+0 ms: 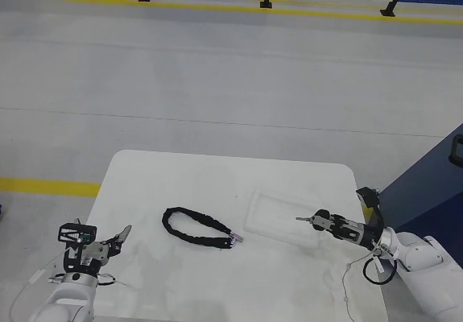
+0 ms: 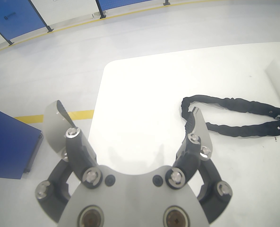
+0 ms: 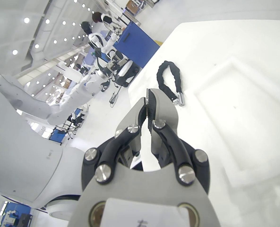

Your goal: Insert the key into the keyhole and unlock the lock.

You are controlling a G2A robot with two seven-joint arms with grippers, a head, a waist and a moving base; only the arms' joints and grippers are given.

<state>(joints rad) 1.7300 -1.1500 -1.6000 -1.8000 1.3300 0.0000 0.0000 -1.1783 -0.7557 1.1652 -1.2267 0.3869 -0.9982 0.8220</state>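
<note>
R gripper [image 1: 320, 219] clamped on key [image 1: 303, 218] over tray [image 1: 267, 211], L gripper [image 2: 128, 108] jaws wide apart, chain lock [image 1: 192, 229] btwn them on table [image 1: 215, 177]

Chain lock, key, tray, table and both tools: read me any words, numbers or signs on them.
chain lock: none.
key, held in the right tool: too small to tell.
tray: none.
table: none.
left tool and right tool themselves: none.
white label behind the right tool: a mark cut off at the picture's edge, unreadable.
</note>
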